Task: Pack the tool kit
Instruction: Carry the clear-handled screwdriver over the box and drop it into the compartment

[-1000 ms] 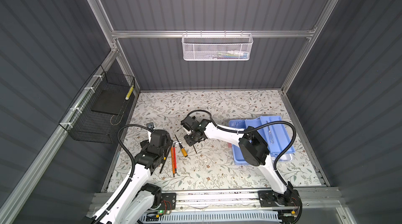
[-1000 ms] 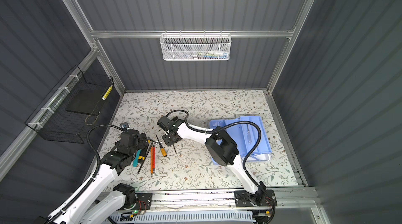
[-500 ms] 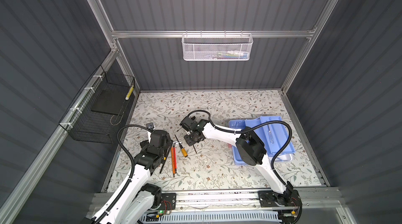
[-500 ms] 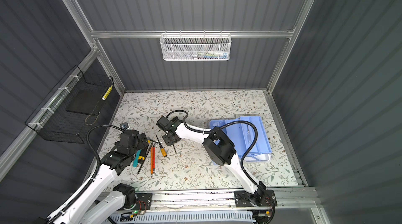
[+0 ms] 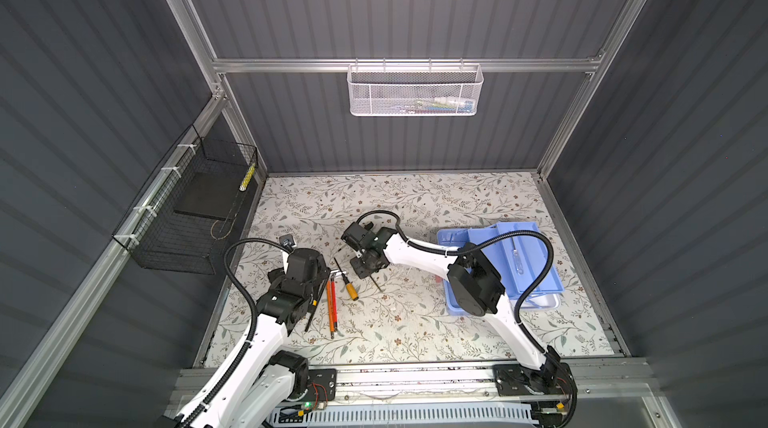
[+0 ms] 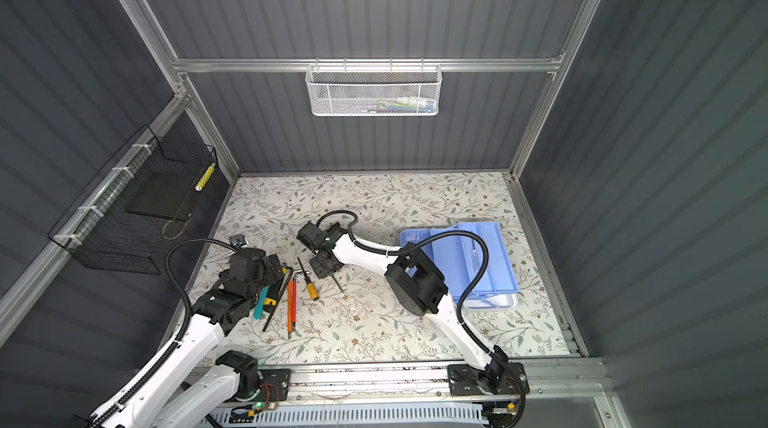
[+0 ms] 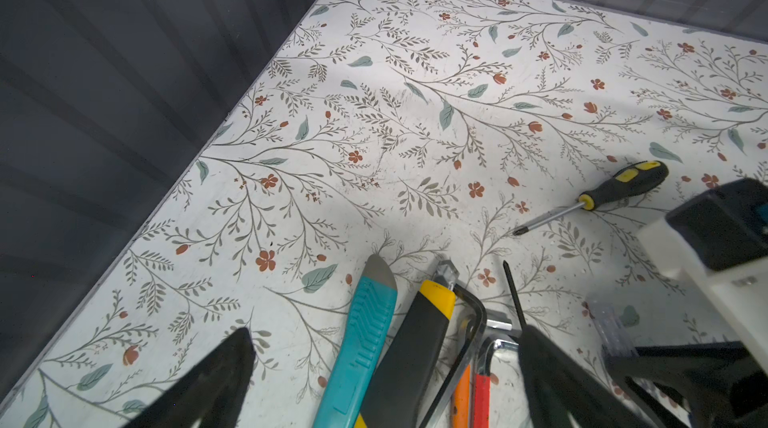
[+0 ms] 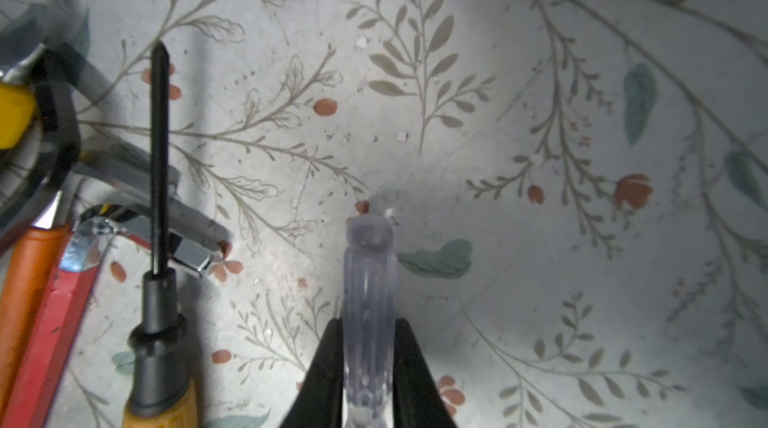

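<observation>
Right gripper [image 8: 368, 347]: jaws pinched on the clear-handled screwdriver [image 8: 368, 280], one finger each side of the handle, low over the floral mat [image 5: 415, 322], mid-floor. Can't tell if the tool is off the mat. In both top views its thin shaft pokes out the near side of the claw.

Tool kit box [image 5: 540, 276] sits on the right of the mat, well apart from that claw and to its right. The right arm's elbow hangs over the box's near-left corner. One slim tool [image 5: 515, 257] lies in the blue tray.

Loose tools just left of the right claw:
- wooden-handled screwdriver [image 8: 158, 343]
- red and orange hex keys [image 5: 333, 301]
- teal cutter [image 7: 361, 343]
- black-yellow knife [image 7: 415, 347]

Left gripper [image 7: 384, 332]: jaws wide, empty, hovering over the cutter and knife. Black-yellow screwdriver [image 7: 615, 189] lies on the mat near the right claw.
</observation>
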